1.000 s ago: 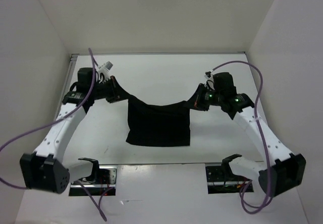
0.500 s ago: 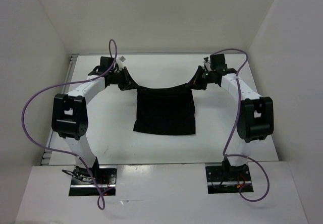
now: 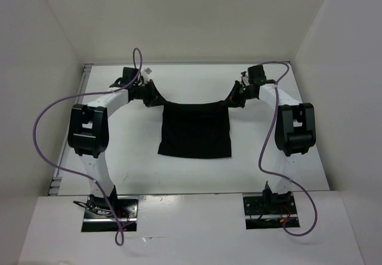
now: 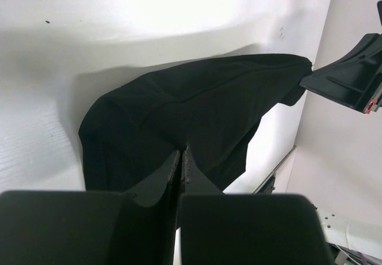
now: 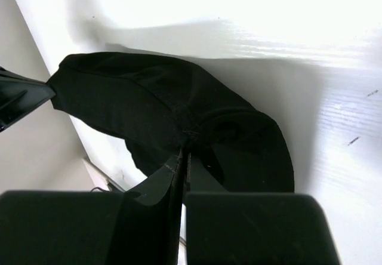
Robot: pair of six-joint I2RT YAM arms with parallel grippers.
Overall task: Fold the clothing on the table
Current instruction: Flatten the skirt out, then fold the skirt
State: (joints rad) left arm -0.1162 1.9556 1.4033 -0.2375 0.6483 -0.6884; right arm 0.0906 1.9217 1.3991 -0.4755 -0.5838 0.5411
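The black clothing point(image 3: 195, 131) hangs between both grippers over the far half of the white table point(image 3: 250, 169); its lower part lies flat on the surface. My left gripper point(image 3: 156, 99) is shut on the garment's upper left corner, and my right gripper point(image 3: 230, 101) is shut on the upper right corner. The top edge sags slightly between them. In the left wrist view the closed tips point(image 4: 181, 151) pinch the clothing point(image 4: 203, 98). In the right wrist view the gripper point(image 5: 185, 151) pinches the clothing point(image 5: 137, 98) the same way.
White walls close in the table on the left, right and back. Both arms reach far forward, their purple cables point(image 3: 42, 122) looping at the sides. A small white tag point(image 3: 147, 70) is fixed on my left gripper. The arm bases point(image 3: 110, 208) sit at the near edge.
Both arms have stretched toward the back of the table, carrying the garment's top edge farther away; the cloth has been drawn flatter and straighter. Little moved in the last half second.
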